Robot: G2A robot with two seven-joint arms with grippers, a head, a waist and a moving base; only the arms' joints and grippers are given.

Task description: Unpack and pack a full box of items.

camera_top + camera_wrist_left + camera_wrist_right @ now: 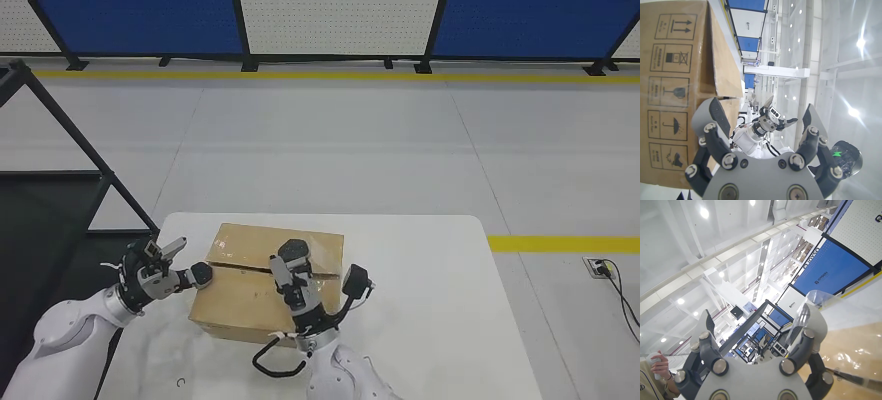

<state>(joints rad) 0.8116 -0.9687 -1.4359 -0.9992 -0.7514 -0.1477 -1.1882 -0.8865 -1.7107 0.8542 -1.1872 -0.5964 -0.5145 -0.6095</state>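
A shut cardboard box (250, 300) stands on the white table (430, 300), a seam running across its top flaps. My left gripper (188, 260) is open at the box's left side. In the left wrist view, one of its fingers (719, 115) lies close to the side wall printed with handling symbols (670, 91). My right gripper (323, 268) is open and held above the right part of the box top. A strip of clear tape (806, 308) clings to one right finger, over the glossy box top (857, 347). The right gripper (772, 117) also shows farther off.
A black metal frame (60, 130) stands to the left of the table. Blue and white partition panels (330, 25) close off the back, with a yellow line on the floor. The right half of the table is bare.
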